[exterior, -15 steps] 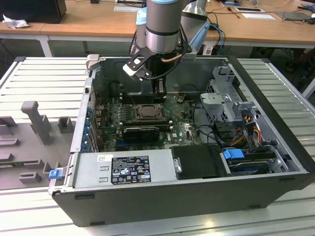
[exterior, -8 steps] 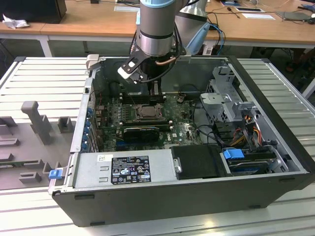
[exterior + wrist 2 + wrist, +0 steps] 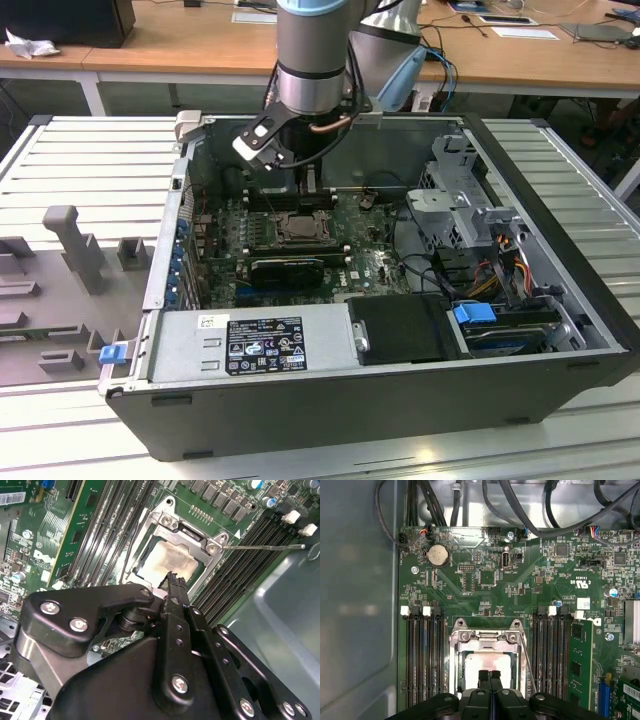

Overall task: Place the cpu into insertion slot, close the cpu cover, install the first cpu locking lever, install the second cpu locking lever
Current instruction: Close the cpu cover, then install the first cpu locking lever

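Open computer case lying flat on a ribbed grey table, side panel off, green motherboard exposed inside. Robot arm reaching down from above into the half of the case nearer its far wall.

Near the middle of the motherboard, between two banks of long black memory slots, the insertion slot, with a dark inner frame and a silver rim. Seated in it, the cpu, its pale silver-grey face showing through the window of the cpu cover. Cover lying down flat over the chip in both wrist views. One side of cover and slot hidden behind the pincer's black body.

Pincer narrow, black fingers pressed together with only a thin seam between them, gripping nothing visible. Tips poised over the cpu's face, close to the cover's inner edge; touching or just above, cannot tell. In the exterior view, fingertips hard to pick out against the dark interior.

One thin wire locking lever swung out from the slot's corner across the neighbouring memory slots, not tucked along the rim. Second lever too hard to make out.

Round coin battery near the board's edge. Black cables beyond it, cut off at the picture's border.
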Controlling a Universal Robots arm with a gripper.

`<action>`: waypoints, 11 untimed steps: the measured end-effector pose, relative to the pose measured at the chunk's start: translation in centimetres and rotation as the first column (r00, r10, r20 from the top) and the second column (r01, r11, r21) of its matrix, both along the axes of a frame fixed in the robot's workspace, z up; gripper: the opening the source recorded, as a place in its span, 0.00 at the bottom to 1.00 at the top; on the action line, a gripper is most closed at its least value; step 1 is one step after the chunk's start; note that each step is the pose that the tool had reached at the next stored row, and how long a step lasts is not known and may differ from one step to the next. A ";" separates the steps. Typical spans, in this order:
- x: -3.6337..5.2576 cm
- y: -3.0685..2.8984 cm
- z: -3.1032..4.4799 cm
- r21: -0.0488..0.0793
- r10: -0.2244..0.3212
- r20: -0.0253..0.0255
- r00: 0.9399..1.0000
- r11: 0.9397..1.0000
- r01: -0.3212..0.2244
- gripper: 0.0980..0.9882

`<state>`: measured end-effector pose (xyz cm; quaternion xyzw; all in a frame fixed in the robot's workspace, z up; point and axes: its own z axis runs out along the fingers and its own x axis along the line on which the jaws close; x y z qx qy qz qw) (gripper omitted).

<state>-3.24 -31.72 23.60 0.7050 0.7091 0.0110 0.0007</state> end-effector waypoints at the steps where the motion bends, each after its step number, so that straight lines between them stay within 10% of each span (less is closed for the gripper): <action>1: -0.03 0.00 0.00 0.000 0.000 0.000 1.000 1.000 0.000 0.01; 11: -0.24 0.01 0.45 0.000 0.000 0.000 1.000 1.000 0.000 0.01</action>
